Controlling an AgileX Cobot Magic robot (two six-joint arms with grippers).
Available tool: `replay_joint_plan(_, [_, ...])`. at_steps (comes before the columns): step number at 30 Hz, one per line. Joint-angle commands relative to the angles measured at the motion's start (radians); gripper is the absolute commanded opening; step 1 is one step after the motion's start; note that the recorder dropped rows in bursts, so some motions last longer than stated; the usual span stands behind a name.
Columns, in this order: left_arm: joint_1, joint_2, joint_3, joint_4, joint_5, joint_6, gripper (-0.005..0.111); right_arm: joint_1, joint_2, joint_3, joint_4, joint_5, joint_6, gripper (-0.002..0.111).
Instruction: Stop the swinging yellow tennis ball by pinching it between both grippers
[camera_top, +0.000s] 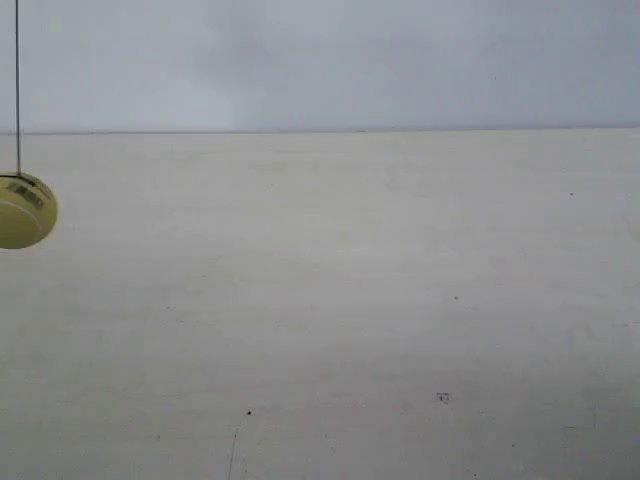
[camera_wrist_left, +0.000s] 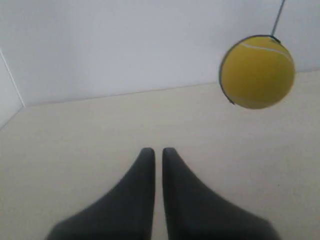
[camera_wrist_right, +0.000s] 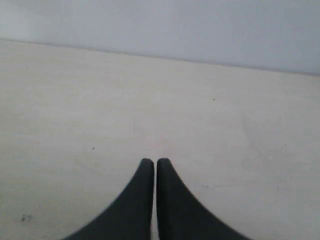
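Narrow, empty: left fingers (camera_wrist_left: 135, 195), right fingers (camera_wrist_right: 140, 200). Hanging by string (camera_wrist_left: 278, 17), yellow tennis ball (camera_wrist_left: 256, 71) clear of left fingers, over table (camera_top: 400, 300).

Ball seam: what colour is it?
The seam is white, a thin curved line on the yellow ball. It shows best in the left wrist view.

Matt ball (camera_wrist_left: 257, 71), matt table (camera_top: 400, 300)

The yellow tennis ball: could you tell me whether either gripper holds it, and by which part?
Nothing is held: the left gripper and right gripper are shut on nothing, and the yellow tennis ball hangs free.
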Motion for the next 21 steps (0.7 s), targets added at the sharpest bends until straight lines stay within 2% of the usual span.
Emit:
replay_joint_plan(1, [-0.003, -0.003, 0.004, -0.007, -0.058, -0.023, 0.005, 0.001, -0.005, 0.000, 0.024, -0.152, 0.003, 0.000])
replay_joint_plan(7, [-0.003, -0.003, 0.004, -0.007, -0.140, -0.040, 0.005, 0.001, -0.005, 0.000, 0.119, -0.198, 0.131, 0.000])
replay_joint_plan(9, [-0.003, -0.003, 0.004, -0.007, -0.165, -0.093, 0.005, 0.001, -0.005, 0.000, 0.119, -0.225, 0.131, 0.000])
replay_joint_plan(15, [-0.003, -0.003, 0.004, -0.007, -0.217, -0.420, 0.005, 0.001, -0.005, 0.000, 0.119, -0.285, 0.142, 0.000])
replay_joint_plan(21, [-0.003, -0.003, 0.004, -0.007, -0.293, -0.438, 0.005, 0.001, -0.005, 0.000, 0.159, -0.331, 0.354, 0.000])
